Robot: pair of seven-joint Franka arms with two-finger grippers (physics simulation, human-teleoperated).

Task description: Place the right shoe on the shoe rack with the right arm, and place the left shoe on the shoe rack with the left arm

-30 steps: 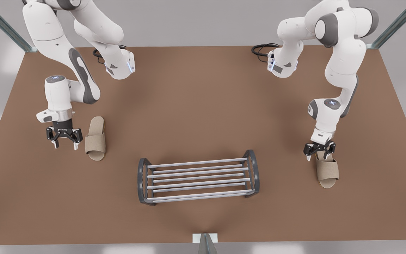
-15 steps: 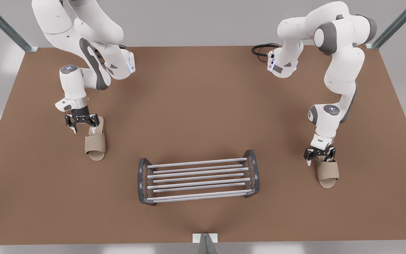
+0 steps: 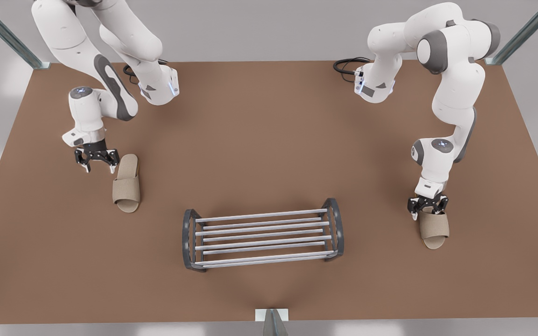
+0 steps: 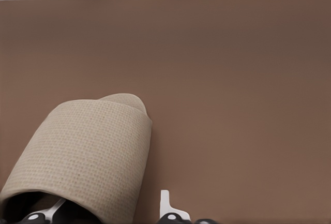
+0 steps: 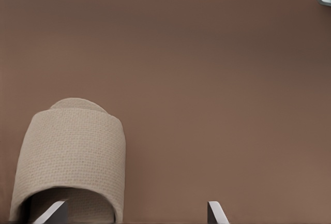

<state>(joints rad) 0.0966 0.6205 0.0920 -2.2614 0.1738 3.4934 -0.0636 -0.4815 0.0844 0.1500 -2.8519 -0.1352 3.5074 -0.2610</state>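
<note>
The left shoe [image 3: 435,228], a beige open-toe slipper, lies at the front view's right. My left gripper [image 3: 428,208] is open and low over its heel end. In the left wrist view one finger [image 4: 51,211] reaches into the left shoe's [image 4: 88,151] opening and the other stands outside it. The right shoe [image 3: 126,184], a matching slipper, lies at the front view's left. My right gripper [image 3: 96,164] hangs open just left of its heel. In the right wrist view the right shoe [image 5: 72,151] sits off to one side of the right gripper [image 5: 135,207]. The shoe rack [image 3: 187,242] stands between the shoes, nearer the front edge.
The brown table [image 3: 269,140] is bare between the arms. Black cables [image 3: 346,65] lie by the arm base at the back right. Metal posts [image 3: 526,30] stand at the back corners. A small white mount [image 3: 272,317] sits at the front edge.
The right gripper moved back toward the right shoe's heel, then drew slightly away to the front view's left. The left gripper sank lower onto the left shoe's heel end.
</note>
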